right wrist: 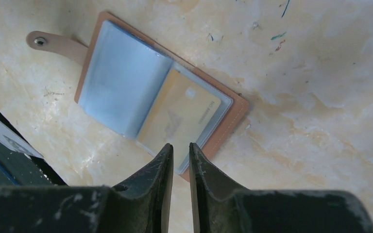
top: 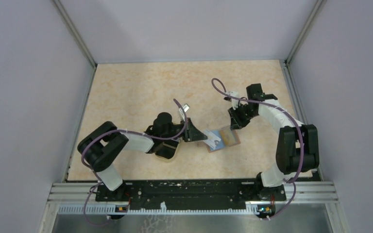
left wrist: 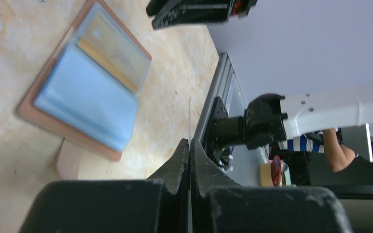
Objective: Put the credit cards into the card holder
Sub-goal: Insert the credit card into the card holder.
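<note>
Card holder (right wrist: 121, 82) lay open, one credit card (right wrist: 184, 114) sleeved. Left gripper (left wrist: 190, 144) pinched a second card (left wrist: 190, 116). Right gripper (right wrist: 180, 148) was barely ajar and empty.

Bare table (top: 150, 87) behind card holder (top: 223, 138); left claw (left wrist: 190, 148) just beside its left edge.

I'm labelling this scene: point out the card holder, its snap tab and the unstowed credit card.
card holder (right wrist: 116, 82): right wrist view, on its left blue sleeve.
snap tab (right wrist: 53, 42): right wrist view, on the strap beside the stud.
credit card (top: 214, 141): top view, on its white face.
</note>
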